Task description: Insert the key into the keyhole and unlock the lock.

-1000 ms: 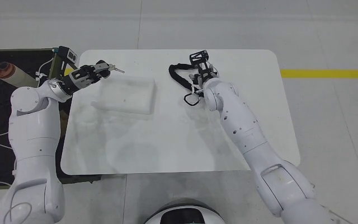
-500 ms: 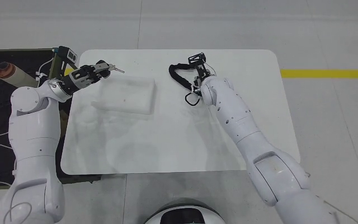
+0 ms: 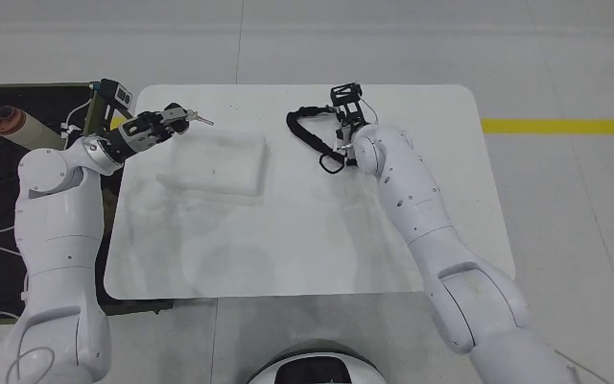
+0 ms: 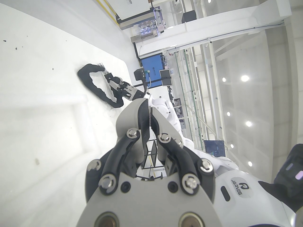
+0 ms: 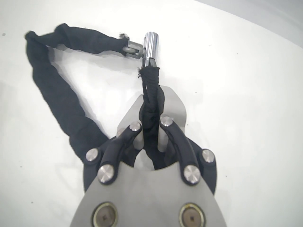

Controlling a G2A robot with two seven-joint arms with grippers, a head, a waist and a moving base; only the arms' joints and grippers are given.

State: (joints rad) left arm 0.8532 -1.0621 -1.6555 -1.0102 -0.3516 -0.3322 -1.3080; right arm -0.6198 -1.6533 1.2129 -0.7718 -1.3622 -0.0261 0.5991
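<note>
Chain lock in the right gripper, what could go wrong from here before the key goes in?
The right gripper pinches the fabric sleeve, not the metal cylinder, so the cylinder may swing away when pushed. The key sits thinly pinched in the left gripper, far from the cylinder; it could twist or slip on contact.

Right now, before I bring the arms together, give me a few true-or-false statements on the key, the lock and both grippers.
1. The left gripper is shut on the key. True.
2. The key sits in the chrome cylinder. False: the key is held well apart from it, above the white block's edge.
3. The right gripper is shut on the chain lock, on its black sleeve. True.
4. The chain lock rests on the white block. False: it lies on the bare table, apart from the block.
</note>
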